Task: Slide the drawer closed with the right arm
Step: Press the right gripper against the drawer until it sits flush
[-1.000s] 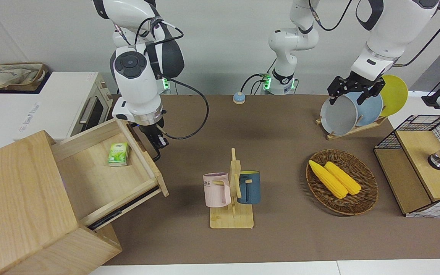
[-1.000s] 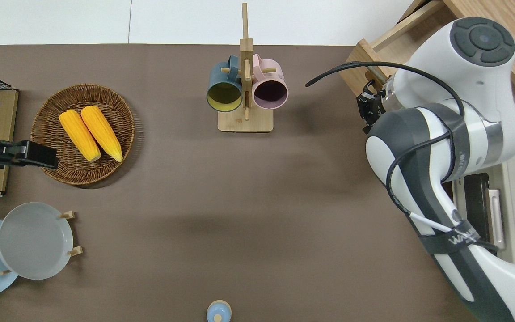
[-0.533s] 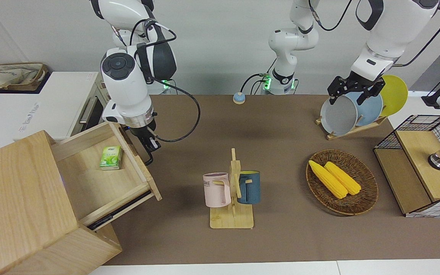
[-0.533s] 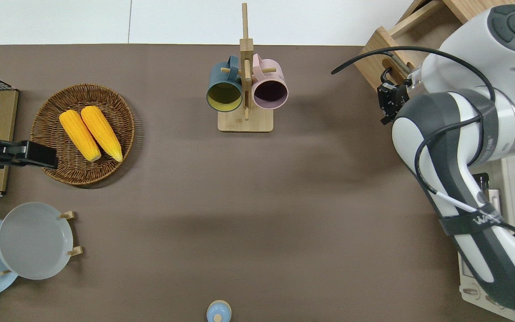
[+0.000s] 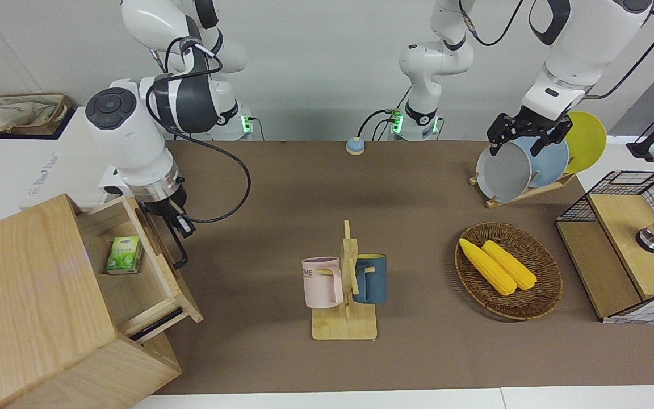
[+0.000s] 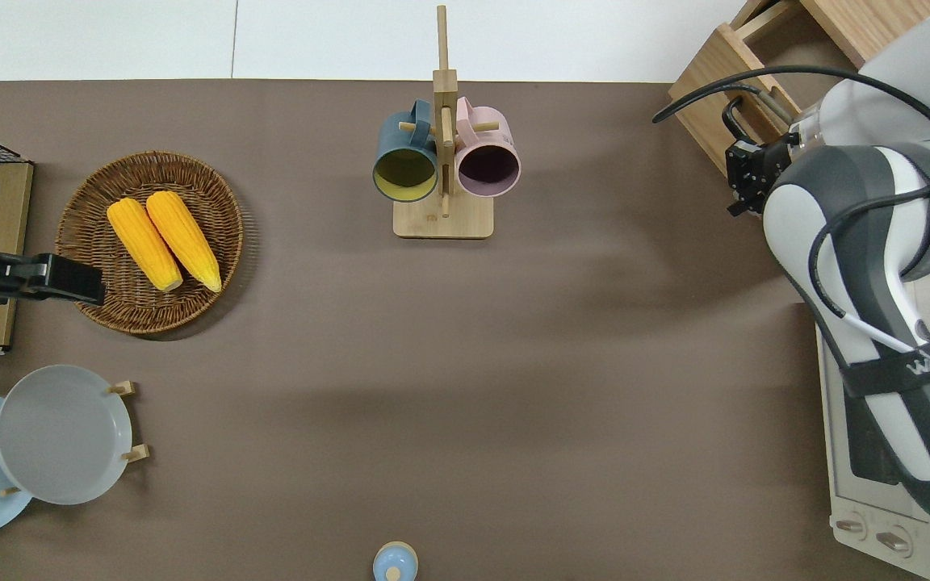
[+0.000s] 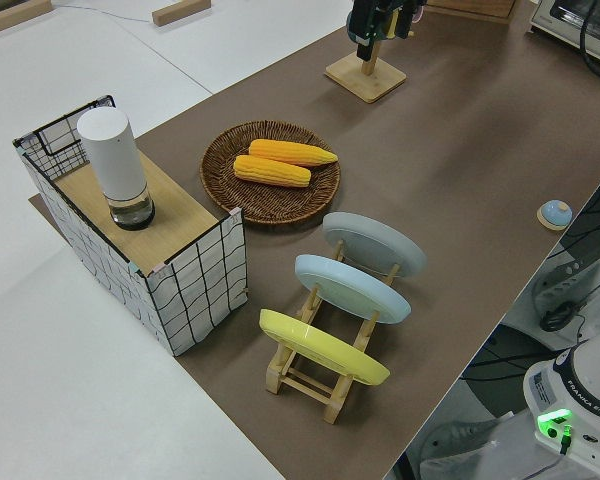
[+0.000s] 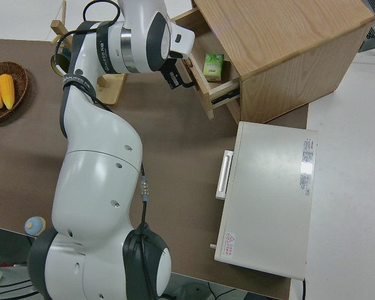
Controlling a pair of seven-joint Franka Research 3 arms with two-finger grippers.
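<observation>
The light-wood drawer (image 5: 156, 267) stands partly open from the pale cabinet (image 5: 32, 307), with a green box (image 5: 124, 255) inside. Its flat front (image 6: 711, 105) carries a black loop handle (image 5: 177, 250). My right gripper (image 5: 183, 223) is shut and presses against the drawer front beside the handle; it also shows in the overhead view (image 6: 743, 173) and the right side view (image 8: 175, 78). My left arm is parked, its gripper (image 5: 523, 141) open.
A mug rack (image 5: 345, 284) with a pink and a blue mug stands mid-table. A wicker basket (image 5: 507, 271) with corn, a plate rack (image 5: 523, 165) and a wire-mesh box (image 5: 628, 244) are toward the left arm's end. The white toaster oven (image 8: 269, 200) stands beside the cabinet.
My right gripper has moved toward the cabinet against the drawer front. The drawer has slid well into the cabinet, carrying the green box with it. The left arm has not moved.
</observation>
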